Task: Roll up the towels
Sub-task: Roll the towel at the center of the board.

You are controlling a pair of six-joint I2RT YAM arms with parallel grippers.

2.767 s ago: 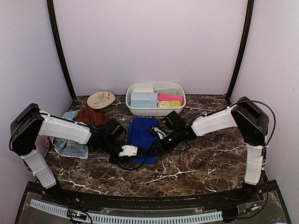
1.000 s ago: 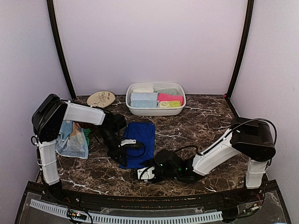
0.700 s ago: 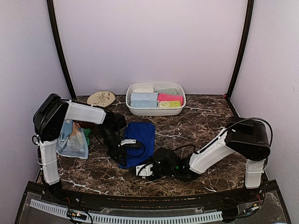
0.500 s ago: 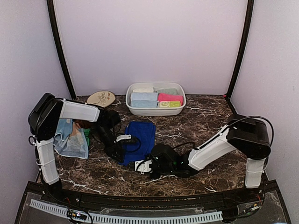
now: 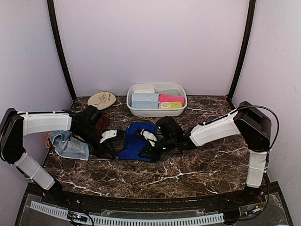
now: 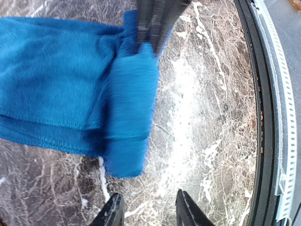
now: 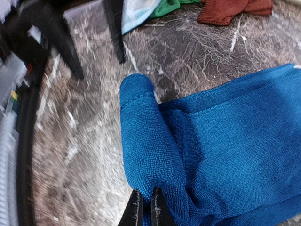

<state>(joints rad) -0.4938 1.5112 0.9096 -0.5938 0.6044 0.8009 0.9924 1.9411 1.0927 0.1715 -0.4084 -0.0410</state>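
The royal blue towel (image 5: 137, 141) lies mid-table with its near end turned into a short roll (image 6: 129, 108). My right gripper (image 5: 145, 150) is shut on one end of that roll (image 7: 145, 209); its fingers (image 6: 155, 19) show at the top of the left wrist view. My left gripper (image 5: 114, 149) is open and empty (image 6: 148, 214), just off the roll's other end and not touching it; its fingers (image 7: 70, 42) show in the right wrist view. More towels lie at the left: rust-brown (image 5: 96, 120), light blue (image 5: 70, 146), green (image 7: 169, 5).
A white oval tub (image 5: 156, 112) holding several rolled towels stands at the back centre. A cream leaf-pattern plate (image 5: 101, 100) lies to its left. The table's black front rim (image 6: 268, 117) runs close to the left gripper. Dark posts stand at both back corners.
The right gripper shifted a little at the blue towel and now pinches its rolled near end. The left arm swung out leftwards, its gripper open beside the roll.
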